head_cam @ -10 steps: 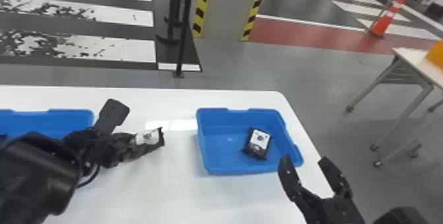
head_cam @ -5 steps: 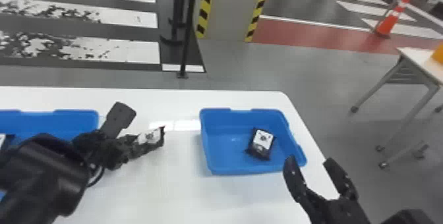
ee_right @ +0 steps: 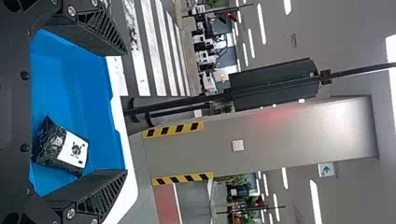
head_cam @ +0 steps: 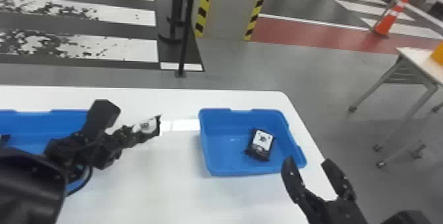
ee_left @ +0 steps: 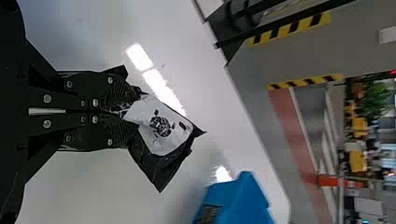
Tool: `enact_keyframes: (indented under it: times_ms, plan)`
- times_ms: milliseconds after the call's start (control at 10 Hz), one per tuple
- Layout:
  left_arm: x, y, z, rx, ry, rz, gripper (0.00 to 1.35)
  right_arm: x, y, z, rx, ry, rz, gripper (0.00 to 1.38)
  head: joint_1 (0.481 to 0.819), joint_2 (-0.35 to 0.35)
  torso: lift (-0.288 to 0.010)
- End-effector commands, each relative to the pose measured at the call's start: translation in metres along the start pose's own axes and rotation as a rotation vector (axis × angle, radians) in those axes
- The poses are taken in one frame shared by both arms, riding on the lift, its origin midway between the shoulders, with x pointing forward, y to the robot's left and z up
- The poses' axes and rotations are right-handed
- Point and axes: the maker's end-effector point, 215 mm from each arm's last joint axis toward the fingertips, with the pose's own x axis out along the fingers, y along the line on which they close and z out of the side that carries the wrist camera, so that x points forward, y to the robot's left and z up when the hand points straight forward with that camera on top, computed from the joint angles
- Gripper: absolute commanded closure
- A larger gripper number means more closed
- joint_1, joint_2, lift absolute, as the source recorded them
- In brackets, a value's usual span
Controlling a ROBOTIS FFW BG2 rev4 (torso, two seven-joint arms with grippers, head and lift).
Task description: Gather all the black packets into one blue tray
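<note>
Between the two trays, my left gripper (head_cam: 130,135) is over the white table, shut on a black packet (head_cam: 146,126) with a white label. In the left wrist view the left gripper (ee_left: 122,111) pinches one end of that packet (ee_left: 161,128). Another black packet (head_cam: 260,144) lies in the right blue tray (head_cam: 227,167), also seen as a packet (ee_right: 63,147) in the right wrist view. Near that tray's front right corner my right gripper (head_cam: 310,165) is open; in its wrist view the right gripper (ee_right: 126,112) has widely parted fingers.
A second blue tray (head_cam: 62,124) stands at the left, partly behind the left arm, with something dark at its left side. The white table (head_cam: 158,187) ends just right of the right tray. Beyond are a dark pole (head_cam: 186,25) and a side table (head_cam: 418,62).
The head view has shifted slightly, so everything sits a little further right in it. The left gripper keeps its hold on the packet, and the right one stays open.
</note>
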Motion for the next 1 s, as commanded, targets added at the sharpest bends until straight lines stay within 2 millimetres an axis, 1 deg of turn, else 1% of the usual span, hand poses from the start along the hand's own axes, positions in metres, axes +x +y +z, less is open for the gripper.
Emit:
enact_keyframes:
  times_ms: [0,100,200,400,500,600,700,800,900]
  plan:
    - [-0.053,0.026,0.033,-0.023,-0.116,0.083,1.22,-0.001,0.0,0.0,0.0,0.002,-0.001,0.13,0.695,-0.314,-0.11]
    - [-0.094,0.041,0.039,-0.029,-0.15,0.14,1.22,-0.001,0.001,-0.001,0.002,0.002,0.001,0.13,0.695,-0.298,-0.11]
    - [-0.137,0.052,0.028,-0.045,-0.15,0.197,1.22,-0.001,0.001,-0.002,0.003,0.005,0.001,0.13,0.695,-0.269,-0.11]
    - [-0.228,0.07,-0.023,-0.097,-0.087,0.328,1.22,-0.003,0.001,-0.004,0.003,0.009,0.0,0.13,0.695,-0.192,-0.11]
    - [-0.266,0.081,-0.044,-0.101,-0.044,0.39,1.22,-0.003,0.001,-0.005,0.003,0.012,0.0,0.13,0.695,-0.167,-0.11]
    - [-0.285,0.093,-0.06,-0.095,-0.017,0.418,1.22,-0.003,0.002,-0.007,0.006,0.015,0.002,0.12,0.695,-0.113,-0.11]
    - [-0.298,0.107,-0.064,-0.071,-0.011,0.449,1.22,-0.003,0.004,-0.007,0.012,0.015,0.003,0.13,0.695,-0.062,-0.11]
    - [-0.31,0.125,-0.075,-0.062,0.015,0.499,1.22,-0.003,0.004,-0.009,0.013,0.017,0.004,0.13,0.695,-0.017,-0.11]
    - [-0.315,0.144,-0.089,-0.064,0.025,0.538,1.22,-0.002,0.005,-0.01,0.015,0.018,0.005,0.13,0.695,0.026,-0.11]
